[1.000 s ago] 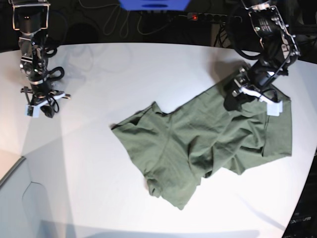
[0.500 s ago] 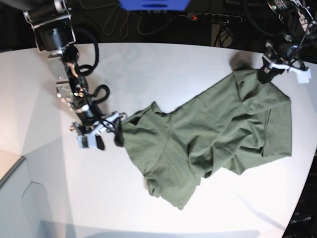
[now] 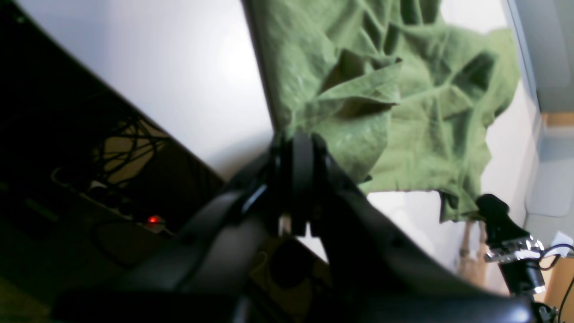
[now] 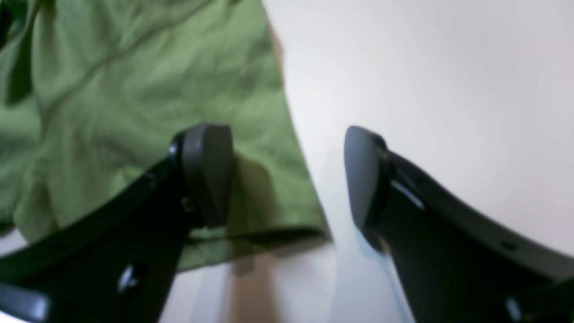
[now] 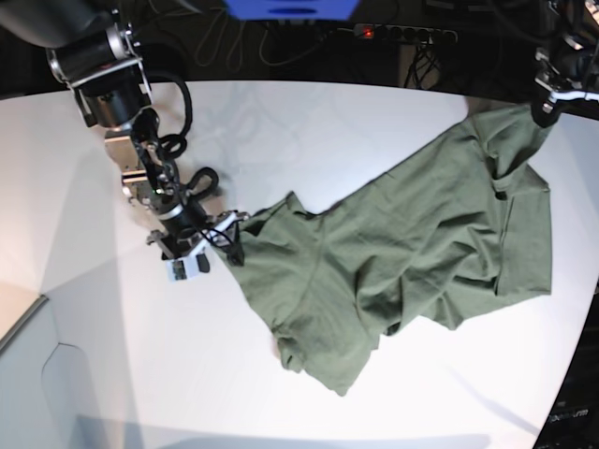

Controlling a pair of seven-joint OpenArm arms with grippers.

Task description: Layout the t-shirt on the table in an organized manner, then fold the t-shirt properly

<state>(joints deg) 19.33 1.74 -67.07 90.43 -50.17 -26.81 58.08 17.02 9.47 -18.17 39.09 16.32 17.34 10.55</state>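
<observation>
Left claw (image 5: 547,105) lifted t-shirt (image 5: 402,262) corner, clamped | right claw (image 4: 287,179) apart at hem

Surface: the table (image 5: 309,131), white, matte, with a curved far edge; bare over most of its area.
On it: the t-shirt (image 5: 402,271), olive green and wrinkled, spread unevenly across the table's right half in the base view.
Shirt's lie: one corner reaches toward the table's middle, the opposite corner is lifted off the surface at the far right edge.
Near edge of shirt: a bunched fold lies toward the table's front.
</observation>
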